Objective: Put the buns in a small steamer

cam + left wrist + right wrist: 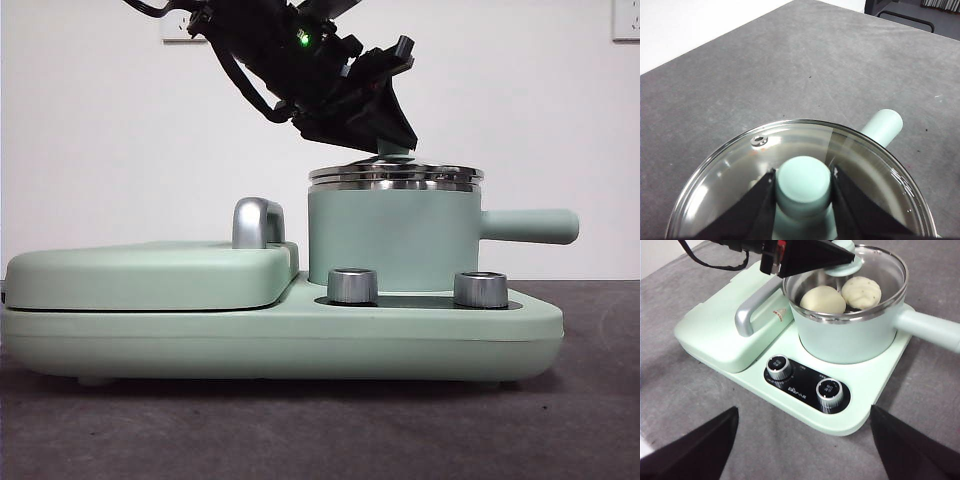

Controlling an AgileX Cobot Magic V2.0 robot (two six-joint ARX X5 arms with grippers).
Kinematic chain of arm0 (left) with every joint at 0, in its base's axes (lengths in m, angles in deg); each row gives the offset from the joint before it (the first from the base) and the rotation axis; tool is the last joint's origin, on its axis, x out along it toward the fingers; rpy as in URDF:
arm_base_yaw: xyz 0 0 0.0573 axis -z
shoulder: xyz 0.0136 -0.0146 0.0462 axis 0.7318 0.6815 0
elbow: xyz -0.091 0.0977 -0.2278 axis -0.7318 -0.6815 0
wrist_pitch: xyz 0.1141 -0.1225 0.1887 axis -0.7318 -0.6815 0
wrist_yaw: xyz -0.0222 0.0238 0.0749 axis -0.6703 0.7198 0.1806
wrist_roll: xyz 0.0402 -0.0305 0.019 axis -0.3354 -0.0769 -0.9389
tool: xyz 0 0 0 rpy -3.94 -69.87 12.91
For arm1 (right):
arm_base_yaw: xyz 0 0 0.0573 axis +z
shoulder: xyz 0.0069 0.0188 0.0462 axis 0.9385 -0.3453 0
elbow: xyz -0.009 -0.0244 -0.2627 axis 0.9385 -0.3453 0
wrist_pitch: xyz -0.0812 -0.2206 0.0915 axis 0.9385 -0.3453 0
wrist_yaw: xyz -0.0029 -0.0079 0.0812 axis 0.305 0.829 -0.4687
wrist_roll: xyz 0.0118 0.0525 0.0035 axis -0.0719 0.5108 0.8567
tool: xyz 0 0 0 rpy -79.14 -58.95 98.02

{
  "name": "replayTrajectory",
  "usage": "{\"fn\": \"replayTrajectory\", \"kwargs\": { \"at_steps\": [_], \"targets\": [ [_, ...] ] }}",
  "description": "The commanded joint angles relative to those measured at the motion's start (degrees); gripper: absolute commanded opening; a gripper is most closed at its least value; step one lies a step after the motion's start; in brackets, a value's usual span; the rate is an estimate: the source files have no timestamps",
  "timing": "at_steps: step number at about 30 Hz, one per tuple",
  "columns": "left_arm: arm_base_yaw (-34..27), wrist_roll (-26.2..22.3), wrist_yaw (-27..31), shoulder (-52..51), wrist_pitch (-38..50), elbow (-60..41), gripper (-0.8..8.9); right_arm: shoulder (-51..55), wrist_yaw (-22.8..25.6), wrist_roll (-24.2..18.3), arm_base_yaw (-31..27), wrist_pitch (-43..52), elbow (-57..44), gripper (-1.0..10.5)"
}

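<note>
The small steamer [392, 240], a mint-green pot with a steel rim and a straight side handle [932, 330], stands on the cooker base. Both buns lie inside it under the glass lid [887, 265]: a smooth cream bun [822, 299] and a ridged bun with green flecks [861, 291]. My left gripper [804, 182] comes down from above and is shut on the lid's green knob [804, 181]. The lid [396, 176] rests on the pot's rim. My right gripper [802, 440] hangs open in front of the cooker, holding nothing.
The flat mint-green griddle cover [150, 272] with its chrome handle [256, 222] takes up the base's left half. Two chrome dials [778, 366] [829, 392] sit on the black panel in front of the pot. Grey tabletop [790, 65] surrounds the cooker.
</note>
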Motion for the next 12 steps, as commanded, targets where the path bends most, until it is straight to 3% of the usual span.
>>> {"fn": "replayTrajectory", "kwargs": {
  "at_steps": [1,12],
  "targets": [
    [0.31,-2.43,1.18,1.84,0.11,1.2,0.08,-0.26,0.24,0.85,0.57,0.24,0.59,4.2],
    [0.33,-4.31,1.75,1.86,0.07,1.2,0.08,-0.26,0.26,0.83,0.55,0.26,0.59,4.2]
  ]
}}
